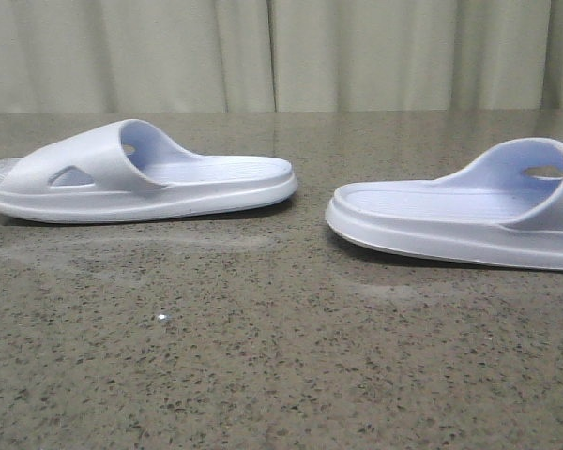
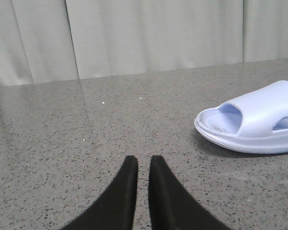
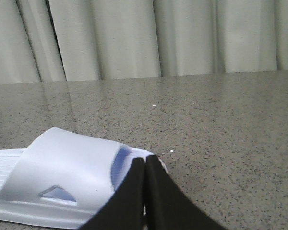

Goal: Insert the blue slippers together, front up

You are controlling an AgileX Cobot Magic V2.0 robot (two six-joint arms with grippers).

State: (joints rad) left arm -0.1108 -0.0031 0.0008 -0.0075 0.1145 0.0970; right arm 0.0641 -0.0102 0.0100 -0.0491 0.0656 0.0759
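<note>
On the stone table [image 1: 263, 375], slippers lie heel-to-heel at 9 [image 1: 141, 178] and 3 o'clock [image 1: 460, 211]; both grippers, left [image 2: 143, 165] and right [image 3: 145, 165], closed empty; best open wide, grasp straps squarely.

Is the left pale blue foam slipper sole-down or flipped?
Sole-down: the left pale blue foam slipper lies flat on the speckled table, strap and ribbed footbed up.

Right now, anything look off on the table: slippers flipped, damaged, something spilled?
Nothing stands out. Both slippers sit sole-down on the speckled table, apart, heels facing each other: the left slipper and the right slipper, no visible damage. Only faint pale smears on the tabletop in front of them. The left gripper and right gripper hold nothing.
</note>
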